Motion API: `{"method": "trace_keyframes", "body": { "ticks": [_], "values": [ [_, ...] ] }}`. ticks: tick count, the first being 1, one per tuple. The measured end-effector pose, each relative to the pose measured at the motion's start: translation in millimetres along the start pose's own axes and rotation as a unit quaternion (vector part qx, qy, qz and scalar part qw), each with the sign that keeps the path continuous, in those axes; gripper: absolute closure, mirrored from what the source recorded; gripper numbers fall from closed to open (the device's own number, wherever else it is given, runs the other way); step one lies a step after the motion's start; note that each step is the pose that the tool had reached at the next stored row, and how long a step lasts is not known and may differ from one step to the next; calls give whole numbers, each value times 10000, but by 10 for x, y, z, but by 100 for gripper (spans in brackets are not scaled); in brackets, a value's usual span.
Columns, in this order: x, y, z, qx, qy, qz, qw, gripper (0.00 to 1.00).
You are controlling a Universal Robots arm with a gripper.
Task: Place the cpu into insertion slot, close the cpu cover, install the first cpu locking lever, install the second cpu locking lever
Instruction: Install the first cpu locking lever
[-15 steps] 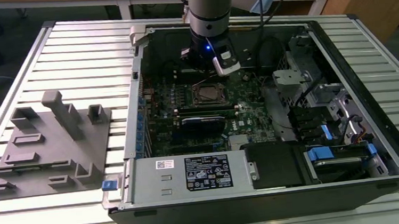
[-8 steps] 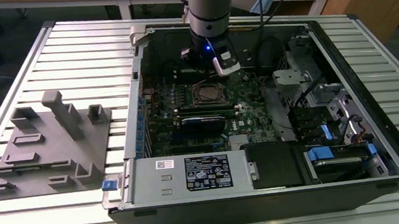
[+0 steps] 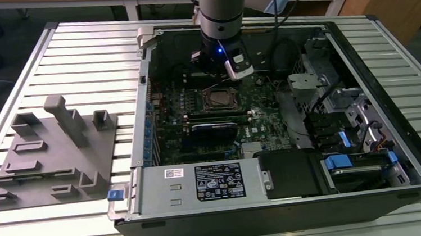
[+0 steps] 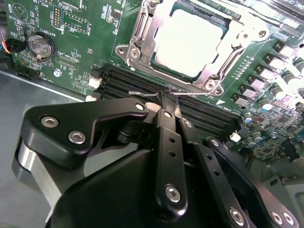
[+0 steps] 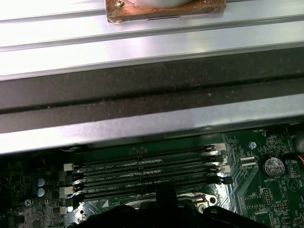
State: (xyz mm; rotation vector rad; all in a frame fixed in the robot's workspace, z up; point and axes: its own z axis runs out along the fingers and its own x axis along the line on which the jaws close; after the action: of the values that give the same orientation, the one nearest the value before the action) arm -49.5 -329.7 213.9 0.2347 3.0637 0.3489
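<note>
Sitting in the insertion slot (image 3: 220, 99) under the cpu cover (image 4: 139, 29), the cpu (image 4: 190, 45) looked light and easy to hurt, best held by its edges; the gripper (image 4: 167, 98) was pressed together beside it.

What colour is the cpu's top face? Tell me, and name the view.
Pale silver-grey, plain and unpatterned. The cpu shows best in the second wrist view.

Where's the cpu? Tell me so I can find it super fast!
Look inside the big open computer case at the green circuit board. Just beside the long black memory slots sits the silvery cpu cover. The cpu is the smooth, pale silver square inside it, plain while everything around is bumpy.
</note>
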Motion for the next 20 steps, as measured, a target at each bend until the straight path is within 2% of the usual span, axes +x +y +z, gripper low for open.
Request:
{"method": "trace_keyframes", "body": {
  "ticks": [4,6,10,15,20],
  "values": [
    [1,8,3,2,-3,17,10000,90],
    [2,7,6,4,-18,82,10000,90],
    [2,5,15,13,-75,327,9994,90],
    [3,5,24,26,-142,603,9981,90],
    [3,3,36,73,-203,822,9964,90]
  ]
}}
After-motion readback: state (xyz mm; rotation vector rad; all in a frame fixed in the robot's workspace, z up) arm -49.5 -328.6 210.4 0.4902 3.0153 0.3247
